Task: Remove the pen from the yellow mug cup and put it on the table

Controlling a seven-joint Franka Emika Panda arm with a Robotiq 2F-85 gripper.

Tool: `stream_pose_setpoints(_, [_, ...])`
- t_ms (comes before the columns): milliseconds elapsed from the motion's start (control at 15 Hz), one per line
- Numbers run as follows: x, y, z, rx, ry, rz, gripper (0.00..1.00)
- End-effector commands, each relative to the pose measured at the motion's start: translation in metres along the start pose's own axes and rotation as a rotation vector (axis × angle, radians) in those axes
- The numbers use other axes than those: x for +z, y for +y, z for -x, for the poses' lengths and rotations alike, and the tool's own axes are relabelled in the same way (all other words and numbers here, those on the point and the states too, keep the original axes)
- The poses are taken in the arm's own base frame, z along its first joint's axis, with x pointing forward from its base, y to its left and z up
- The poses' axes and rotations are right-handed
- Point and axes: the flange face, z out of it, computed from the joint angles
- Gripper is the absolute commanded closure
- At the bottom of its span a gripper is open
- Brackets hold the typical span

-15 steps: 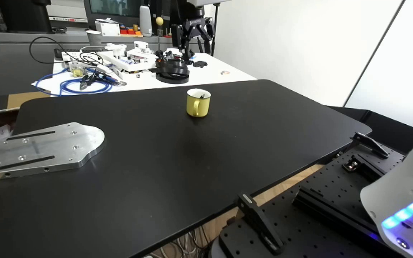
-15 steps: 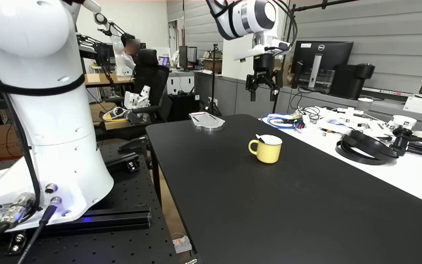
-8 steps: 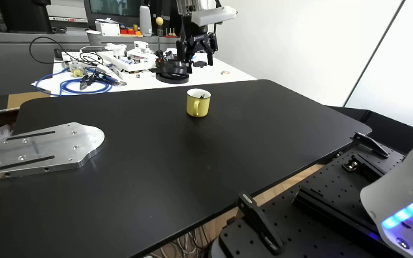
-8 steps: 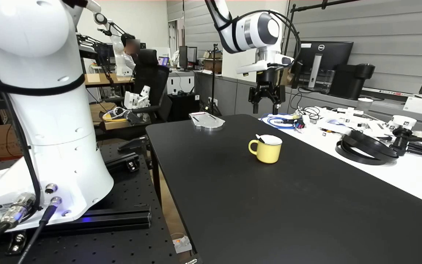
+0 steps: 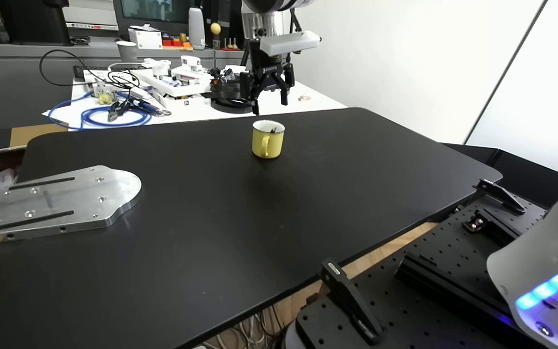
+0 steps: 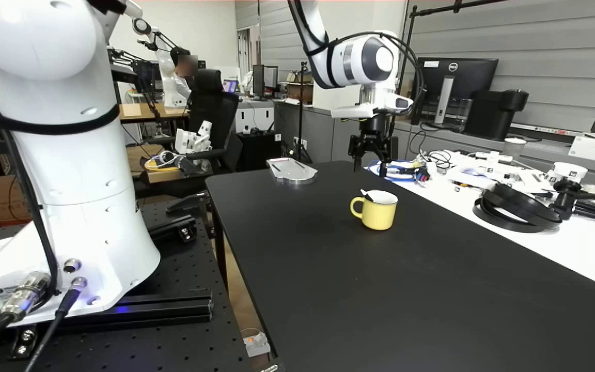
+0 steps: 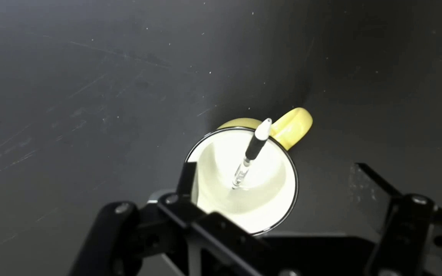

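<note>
In the wrist view's centre, a pen [image 7: 252,151] leans inside the yellow mug [image 7: 261,186], unremoved and unplaced; the gripper [image 7: 276,174], spread wide, holds nothing.

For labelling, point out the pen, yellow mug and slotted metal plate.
Pen [image 7: 253,151], wrist view: black section.
Yellow mug [image 6: 379,214], an exterior view: outer wall.
Slotted metal plate [image 5: 63,198], an exterior view: top face, between slots.

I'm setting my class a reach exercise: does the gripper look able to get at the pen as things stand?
Probably yes: the gripper hangs open above the yellow mug, and the pen sticks out at the top, nothing seen blocking it. Its lean toward the handle may call for lining up.
</note>
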Motion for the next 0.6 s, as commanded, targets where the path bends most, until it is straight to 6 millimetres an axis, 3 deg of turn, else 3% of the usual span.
stream_pose_setpoints(0, [0.007, 0.006, 0.003, 0.016, -0.004, -0.023, 0.00])
stream_pose_setpoints(533, [0.025, 0.010, 0.010, 0.038, -0.011, -0.042, 0.00])
